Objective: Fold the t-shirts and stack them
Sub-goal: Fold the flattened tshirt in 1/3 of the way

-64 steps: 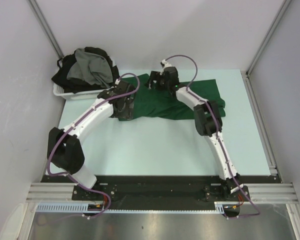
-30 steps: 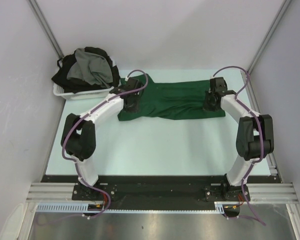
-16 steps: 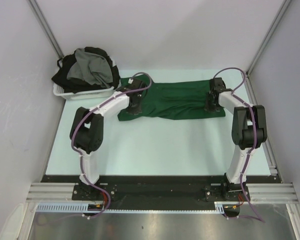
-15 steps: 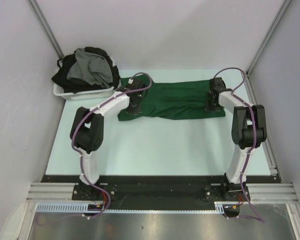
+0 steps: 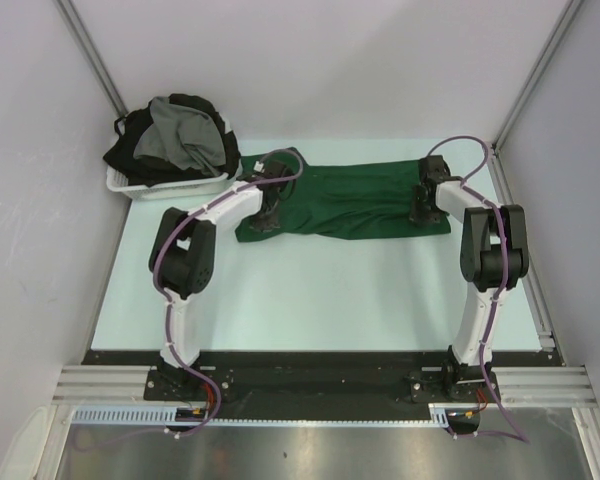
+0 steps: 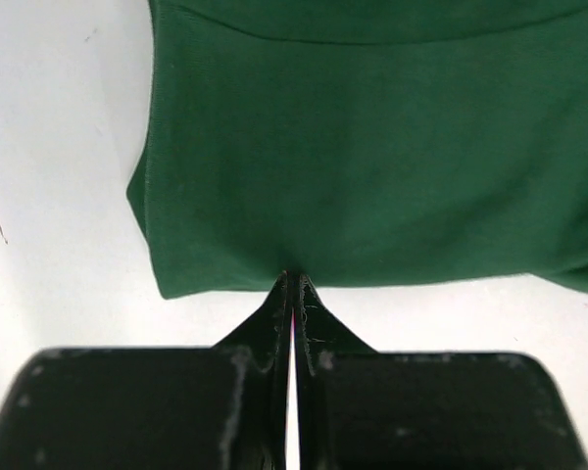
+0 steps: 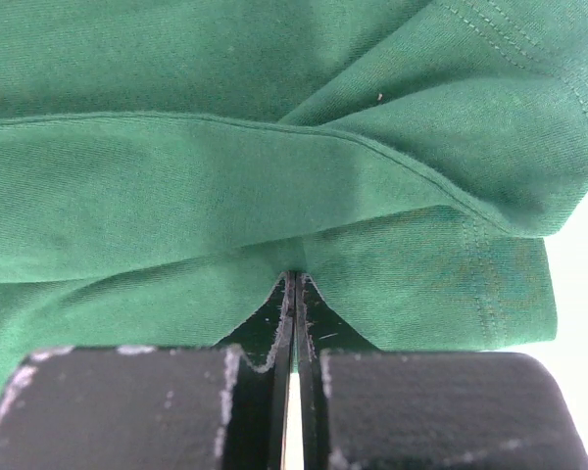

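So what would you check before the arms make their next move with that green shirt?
1. Left gripper shut on the shirt's edge: not ok, it is shut but empty.
2. Right gripper shut on the other end: not ok, it is shut but empty.
3. Shirt lying flat: not ok, a fold ridge runs by the right gripper.
4. Shirt wholly on the table: ok.
5. Other shirts out of the way in the basket: ok.
6. Grip deep enough to hold through a pull: cannot tell.
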Motion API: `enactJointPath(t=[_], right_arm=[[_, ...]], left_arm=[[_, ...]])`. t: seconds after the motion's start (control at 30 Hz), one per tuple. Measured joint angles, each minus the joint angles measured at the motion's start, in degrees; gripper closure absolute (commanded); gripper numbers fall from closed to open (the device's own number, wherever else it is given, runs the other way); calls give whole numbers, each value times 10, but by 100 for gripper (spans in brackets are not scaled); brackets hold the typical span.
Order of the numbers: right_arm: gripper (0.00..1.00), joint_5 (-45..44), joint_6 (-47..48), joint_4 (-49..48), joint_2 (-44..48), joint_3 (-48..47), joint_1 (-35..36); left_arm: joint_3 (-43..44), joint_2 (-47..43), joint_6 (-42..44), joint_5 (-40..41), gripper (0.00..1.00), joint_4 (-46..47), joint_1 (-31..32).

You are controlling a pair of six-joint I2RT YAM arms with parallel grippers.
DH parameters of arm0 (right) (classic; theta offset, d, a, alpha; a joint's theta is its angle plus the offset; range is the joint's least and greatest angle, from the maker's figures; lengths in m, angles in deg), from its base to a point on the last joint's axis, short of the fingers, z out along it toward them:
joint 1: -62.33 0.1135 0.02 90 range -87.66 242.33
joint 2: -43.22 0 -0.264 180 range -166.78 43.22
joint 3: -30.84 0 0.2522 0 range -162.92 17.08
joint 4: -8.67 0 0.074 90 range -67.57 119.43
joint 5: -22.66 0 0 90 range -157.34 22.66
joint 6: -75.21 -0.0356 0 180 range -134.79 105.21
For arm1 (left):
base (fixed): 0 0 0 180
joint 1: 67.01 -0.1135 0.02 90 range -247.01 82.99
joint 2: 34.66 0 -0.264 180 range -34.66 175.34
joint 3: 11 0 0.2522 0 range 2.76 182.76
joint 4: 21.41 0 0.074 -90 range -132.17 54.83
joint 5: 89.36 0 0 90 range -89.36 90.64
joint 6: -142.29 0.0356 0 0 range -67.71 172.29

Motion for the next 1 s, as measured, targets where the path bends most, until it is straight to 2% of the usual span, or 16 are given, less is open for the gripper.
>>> enactJointPath(t=[0.47,1.0], right_arm=[[100,9,4,1,0,-1,-5],[100,25,6,0,0,-1,-31]], left_arm=[[20,39,-11,5,100,-13,-36],[-18,26,-17,-19,100,2,-73]])
